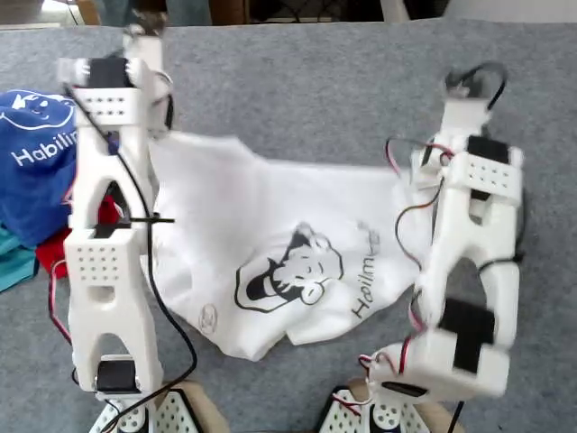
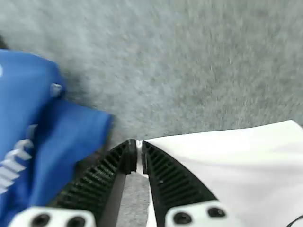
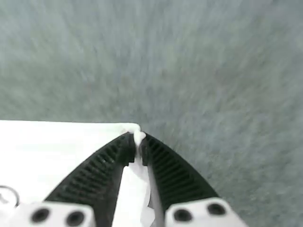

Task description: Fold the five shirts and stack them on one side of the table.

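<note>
We pinch two corners of the white shirt (image 1: 288,244) with our left tool (image 2: 137,160) and right tool (image 3: 138,144). It is not folded yet, so much is left.

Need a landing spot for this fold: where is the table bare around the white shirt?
Bare table runs along the far side, beyond the white shirt, and on the right past the right arm. The left edge is crowded: the blue shirt, a red shirt and a teal shirt heaped together.
</note>
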